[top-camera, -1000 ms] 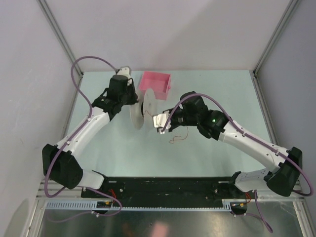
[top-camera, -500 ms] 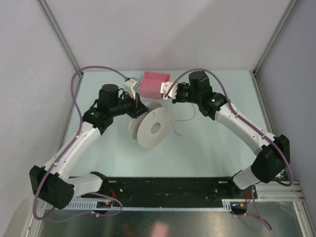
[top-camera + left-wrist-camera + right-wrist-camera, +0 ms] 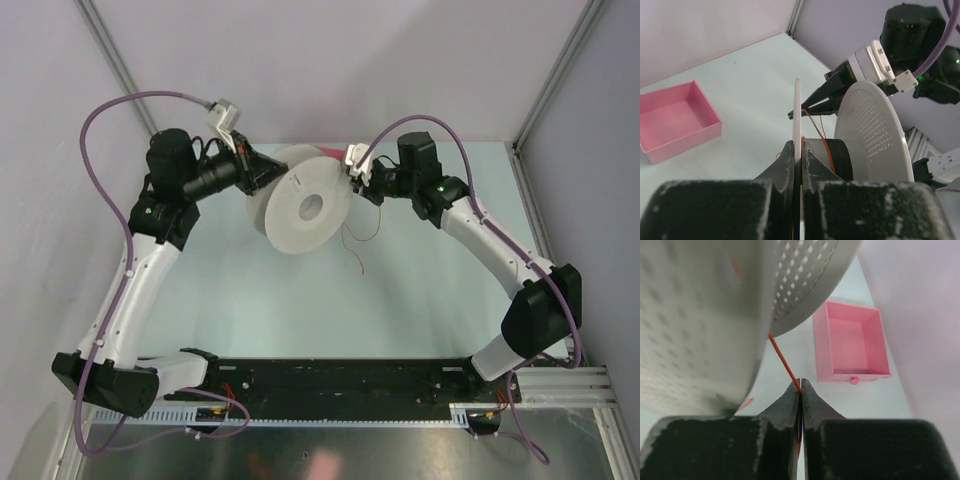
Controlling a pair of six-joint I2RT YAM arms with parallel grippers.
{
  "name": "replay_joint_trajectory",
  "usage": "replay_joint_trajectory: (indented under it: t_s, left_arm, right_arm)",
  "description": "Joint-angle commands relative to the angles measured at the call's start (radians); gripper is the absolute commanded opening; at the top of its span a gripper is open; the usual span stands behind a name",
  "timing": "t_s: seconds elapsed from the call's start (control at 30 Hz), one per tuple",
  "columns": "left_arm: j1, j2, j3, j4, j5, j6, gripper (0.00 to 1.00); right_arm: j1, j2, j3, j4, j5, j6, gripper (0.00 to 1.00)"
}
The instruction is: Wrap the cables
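**SPOOL RAISED, WINDING UNDER WAY**

The single white spool (image 3: 300, 208) sits higher than half a second ago, at upper centre of the top view, face to camera; winding appears ongoing. The left end effector (image 3: 799, 150) clamps its flange. One pink bin (image 3: 675, 120) rests on the tabletop (image 3: 750, 75). The right end effector (image 3: 800, 386) pinches the single orange cable (image 3: 784, 361), its loose tail hanging right of centre.

One camera looks down from above the near edge; both wrist cameras, close in, share the spool (image 3: 300, 208) and pink box (image 3: 675, 120).
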Motion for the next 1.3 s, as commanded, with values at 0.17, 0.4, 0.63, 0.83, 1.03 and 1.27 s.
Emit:
replay_joint_trajectory:
  t_s: [0.17,0.4,0.63,0.83,1.03,1.27]
  left_arm:
    - [0.047,-0.008,0.168,0.156,0.015,-0.181,0.0]
    - [0.052,-0.006,0.223,0.168,-0.13,-0.269,0.0]
    - [0.052,-0.014,0.239,0.171,-0.276,-0.377,0.0]
    - [0.052,-0.014,0.284,0.17,-0.368,-0.452,0.0]
    - [0.051,-0.004,0.311,0.171,-0.434,-0.522,0.0]
    - [0.051,0.005,0.322,0.172,-0.439,-0.619,0.0]
  right_arm:
    - [-0.078,0.028,-0.033,0.002,-0.006,0.242,0.59]
    - [-0.111,-0.024,-0.104,0.112,-0.007,0.442,0.82]
    - [-0.115,-0.053,-0.2,0.165,-0.054,0.572,0.86]
    - [-0.1,-0.07,-0.286,0.288,-0.021,0.635,0.87]
    - [-0.062,-0.088,-0.409,0.451,0.049,0.652,0.89]
    - [0.109,-0.108,-0.594,0.88,0.284,0.524,0.9]
